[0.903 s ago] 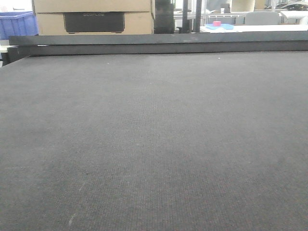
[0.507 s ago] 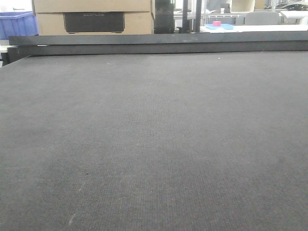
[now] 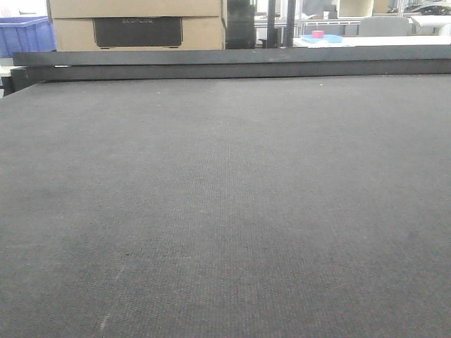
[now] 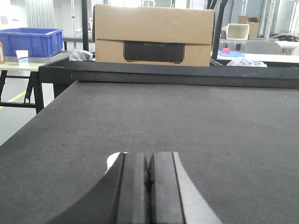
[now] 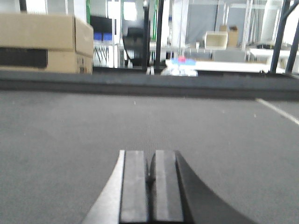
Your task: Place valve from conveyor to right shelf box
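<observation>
**Likely valve on belt, both arms idle, nothing changed**

The left gripper [image 4: 149,161] has its jaws closed, pads pressed together with nothing between them. The right gripper [image 5: 149,158] is the same: jaws closed and empty. Both sit low over the conveyor [image 3: 225,211], pointing toward the cardboard box [image 4: 153,35] behind the far rail [image 3: 225,62].

Change over the last second: practically none. In the front view the pale fleck and the dark speck on the near belt sit where they were, so the belt looks stopped or barely creeping, and no arm has entered that view. Nothing new has come onto the belt.

For the task, my read is that the pick has not begun. A white part, likely the valve, is on the belt between the left jaws and the cardboard box, partly hidden by the jaws, and the right shelf box is out of frame. The robot appears to be waiting.

Writing: the black panel [image 4: 153,50] on the cardboard box's front carries one short line of capitals, too faint to read with confidence. No other labels are legible.

Left of the cardboard box a blue crate [image 4: 32,39] and a paper cup [image 4: 22,55] stand on a worktop [image 4: 18,65]. Right of it sits a pink item [image 3: 318,34].
</observation>
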You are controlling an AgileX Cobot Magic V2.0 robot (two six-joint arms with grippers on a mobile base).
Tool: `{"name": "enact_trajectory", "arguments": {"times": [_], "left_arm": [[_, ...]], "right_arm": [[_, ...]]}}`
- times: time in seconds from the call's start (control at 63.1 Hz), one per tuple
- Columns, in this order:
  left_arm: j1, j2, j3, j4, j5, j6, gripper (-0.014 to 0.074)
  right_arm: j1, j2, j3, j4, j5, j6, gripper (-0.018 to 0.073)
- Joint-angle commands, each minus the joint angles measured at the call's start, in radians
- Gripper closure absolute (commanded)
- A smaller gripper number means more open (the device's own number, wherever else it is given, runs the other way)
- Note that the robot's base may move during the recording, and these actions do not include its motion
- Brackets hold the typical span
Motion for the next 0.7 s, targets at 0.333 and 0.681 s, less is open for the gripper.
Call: {"name": "enact_trajectory", "arguments": {"times": [0.333, 0.681], "left_arm": [[0.004, 0.140, -0.400, -0.005, 0.353, -0.001, 0.0707], [0.004, 0.639, -0.828, -0.015, 0.758, -0.001, 0.0707]], "right_arm": [[-0.006, 0.156, -0.407, -0.007, 0.391, -0.002, 0.0727], [-0.006, 0.605, -0.738, -0.005, 0.752, -0.002, 0.0727]]}}
